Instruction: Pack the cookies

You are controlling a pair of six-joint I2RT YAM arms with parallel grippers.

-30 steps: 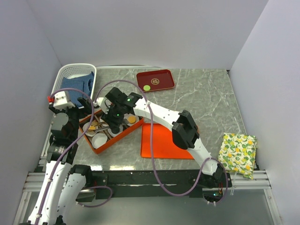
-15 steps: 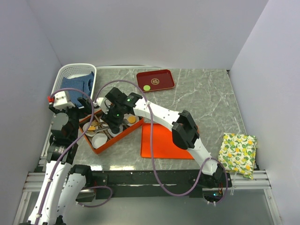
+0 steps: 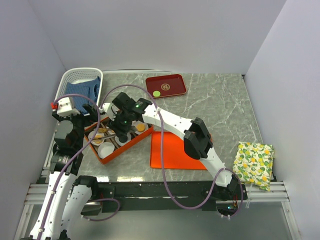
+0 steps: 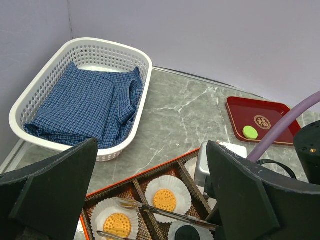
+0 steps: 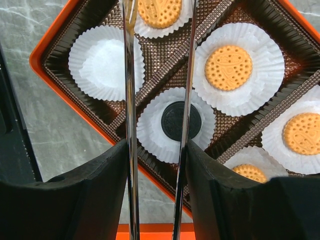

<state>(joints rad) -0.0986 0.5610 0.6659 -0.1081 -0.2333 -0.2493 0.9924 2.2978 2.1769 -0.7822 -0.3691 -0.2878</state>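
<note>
Tongs (image 5: 131,100) in right claw (image 5: 156,160) wider now

orange cookies (image 5: 229,67): four, flat in paper cups (image 5: 106,62) | black cookie (image 5: 181,120): flat in its cup | green cookie (image 3: 157,93): on red tray (image 3: 177,83)

Red tray (image 4: 240,112), far end of the table: a round gold emblem (image 4: 262,121) is printed at its centre. In the left wrist view it encloses a single Chinese character that reads as 福. In the top view the same emblem (image 3: 166,86) is only a small gold ring, and its character is too small to read. Orange cookies (image 5: 229,67): each face carries a pressed relief of dots around a central motif, too faint to read as text. Nothing else is legible.
</note>
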